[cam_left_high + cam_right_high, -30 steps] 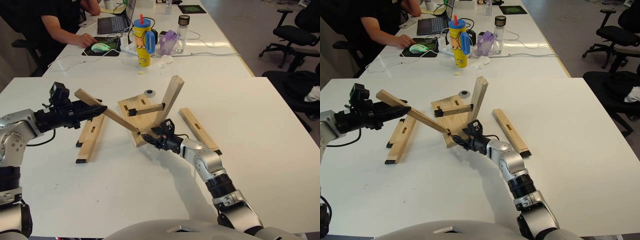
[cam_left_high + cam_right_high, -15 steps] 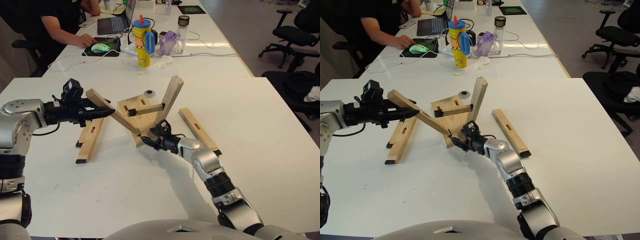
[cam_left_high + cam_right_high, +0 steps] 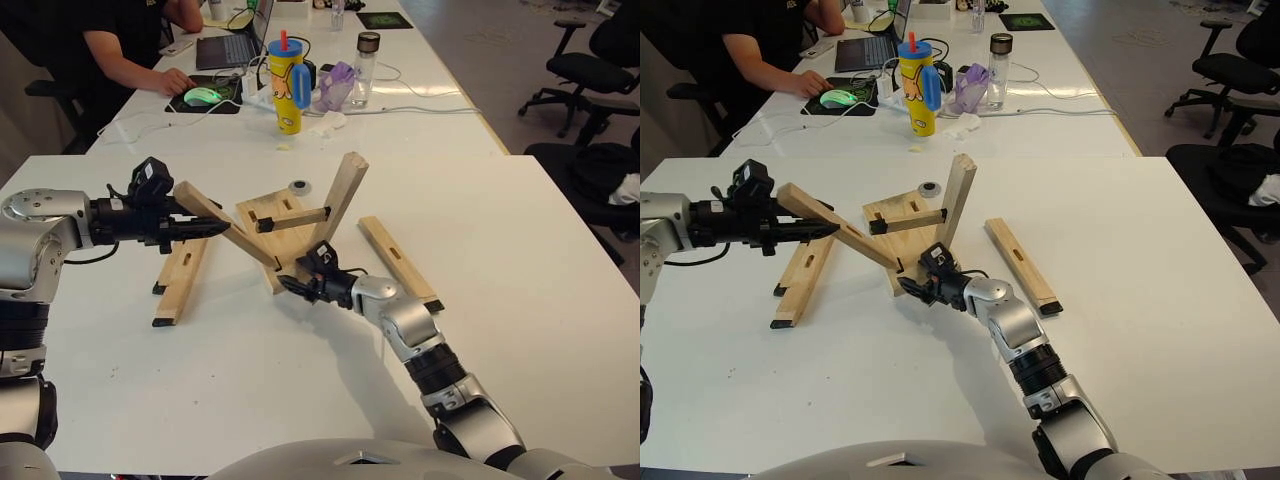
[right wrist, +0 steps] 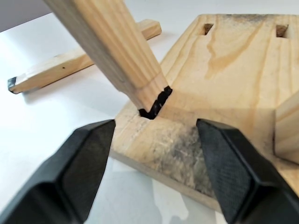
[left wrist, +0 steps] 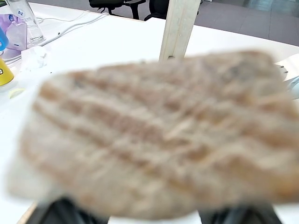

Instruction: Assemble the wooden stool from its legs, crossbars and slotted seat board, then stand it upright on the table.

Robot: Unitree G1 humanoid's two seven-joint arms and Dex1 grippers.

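– Left pincer (image 3: 200, 227): what has it got?
– It is clamped on the upper end of the slanted leg (image 3: 238, 236), left of centre in the head view. That leg slopes down toward the middle. Its foot sits in a slot at the near corner of the seat (image 3: 297, 243), with a dark gap beside it.
– And the right pincer (image 3: 296, 287)?
– Open. Its fingers (image 4: 81, 163) stand wide apart at that same corner, one on each side of the foot. I cannot tell whether they touch the wood.
– Where is the seat?
– Flat on the white surface (image 3: 520, 300) at the centre of the frame, slots facing up.
– Anything fitted to it?
– An upright leg (image 3: 341, 195) rises from its right side, leaning slightly right. A crossbar (image 3: 292, 218) with a black end juts leftward from that leg, above the seat.
– The loose parts?
– A pair of bars (image 3: 180, 272) lies side by side at the left, below the left pincer. A lone bar (image 3: 398, 257) lies right of the seat, just beside the right arm.
– Behind all that?
– A yellow cup (image 3: 286, 85) and a bottle (image 3: 364, 65) stand on the far surface (image 3: 430, 70) at the top of the frame.
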